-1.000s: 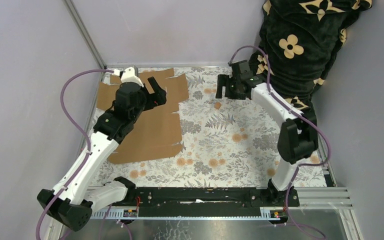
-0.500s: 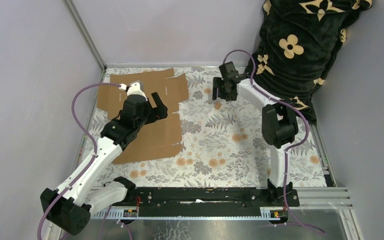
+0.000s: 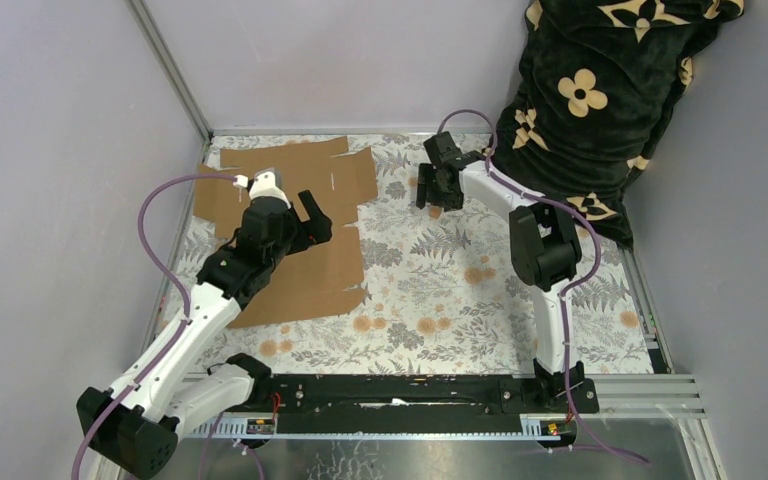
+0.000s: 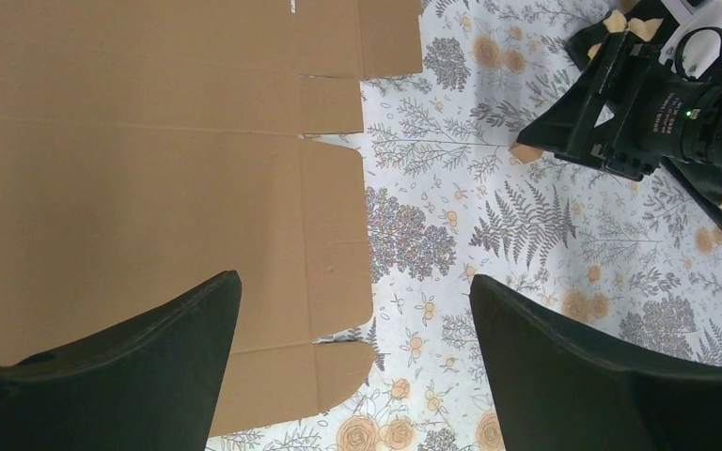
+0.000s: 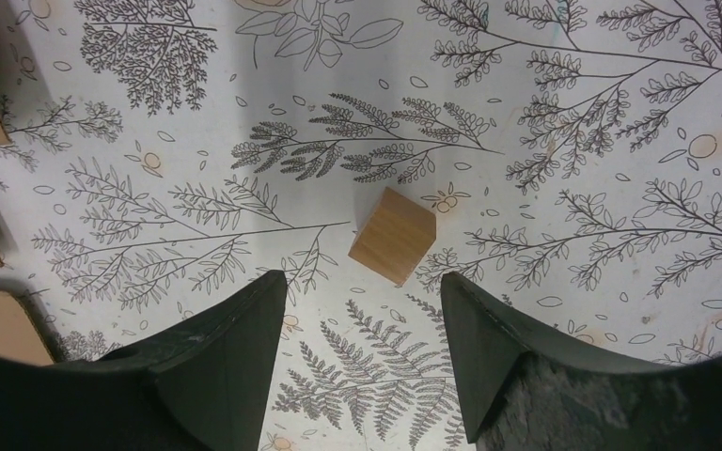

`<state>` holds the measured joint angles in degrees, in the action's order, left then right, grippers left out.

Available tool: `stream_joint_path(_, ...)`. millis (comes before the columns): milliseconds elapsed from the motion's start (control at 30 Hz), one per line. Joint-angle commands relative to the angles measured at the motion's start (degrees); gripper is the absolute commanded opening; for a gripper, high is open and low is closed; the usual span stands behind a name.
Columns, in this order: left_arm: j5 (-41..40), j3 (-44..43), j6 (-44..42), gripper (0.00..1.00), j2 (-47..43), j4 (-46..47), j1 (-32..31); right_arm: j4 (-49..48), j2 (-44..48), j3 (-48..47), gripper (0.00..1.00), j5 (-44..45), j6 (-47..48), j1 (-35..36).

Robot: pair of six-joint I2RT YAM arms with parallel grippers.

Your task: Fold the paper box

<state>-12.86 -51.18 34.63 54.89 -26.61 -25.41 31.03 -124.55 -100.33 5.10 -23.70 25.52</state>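
While the paper box (image 3: pixel 300 262) lies flat and unfolded on the left of the floral tablecloth (image 3: pixel 440 290), the left gripper (image 4: pixel 353 282) hovers over its right-hand flaps, jaws spread wide and empty. It holds still there. Farther off, the right gripper (image 5: pixel 362 277), likewise spread and empty, hangs above a small wooden block (image 5: pixel 392 235).

The left fingers (image 4: pixel 150 366) draw back from the far-left corner of the bench (image 3: pixel 430 290) toward its near edge over the paper box (image 3: pixel 305 265), while the right fingers (image 5: pixel 216 366) sink toward the small wooden block.
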Motion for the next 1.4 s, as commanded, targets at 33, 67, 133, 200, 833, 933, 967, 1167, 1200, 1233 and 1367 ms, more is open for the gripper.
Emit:
stream_joint_path(33, -0.6, 0.7, -0.5, 0.99, -1.3, 2.6, -0.2, 1.5, -0.9, -1.7, 0.69, 3.5, -1.6, 0.6)
stream_joint_path(67, -0.9, 0.6, -0.6, 0.99, -1.4, 2.6, -0.2, 1.7, -1.1, -1.8, 0.69, 4.0, -1.7, 0.6)
stream_joint_path(133, -1.3, 0.5, -1.0, 0.99, -1.7, 2.4, -0.2, 2.1, -1.6, -2.2, 0.68, 4.7, -2.0, 0.6)
stream_joint_path(200, -1.4, 0.2, -1.3, 0.99, -1.9, 2.2, -0.2, 2.5, -2.2, -2.8, 0.68, 5.0, -2.4, 0.6)
stream_joint_path(833, -0.8, 1.2, -1.8, 0.99, -2.4, 2.5, -0.2, 3.0, -3.1, -2.7, 0.38, 8.5, -2.7, 0.6)
stream_joint_path(933, -0.7, 1.6, -1.9, 0.99, -2.6, 2.7, -0.2, 2.8, -2.8, -2.1, 0.23, 9.1, -2.3, 0.5)
stream_joint_path(967, -0.6, 1.7, -1.9, 0.99, -2.6, 2.7, -0.2, 3.3, -2.7, -2.3, 0.23, 9.3, -2.0, 0.5)
stream_joint_path(1167, -0.9, 2.5, -2.3, 0.99, -3.3, 2.7, -0.2, 4.1, 2.1, 2.9, 0.2, 13.0, -0.4, 0.1)
stream_joint_path(1200, -1.0, 2.6, -2.4, 0.99, -3.4, 2.7, -0.2, 3.7, 3.8, 5.1, 0.2, 13.4, -0.3, -0.2)
stream_joint_path(1233, -0.9, 2.6, -2.5, 0.99, -3.4, 2.6, -0.2, 3.5, 5.8, 7.4, 0.2, 13.6, -0.2, -0.6)
stream_joint_path(1367, -0.7, 2.5, -3.1, 0.99, -3.3, 2.5, -0.2, 2.7, 15.9, 20.5, 0.2, 13.6, -0.7, -3.3)
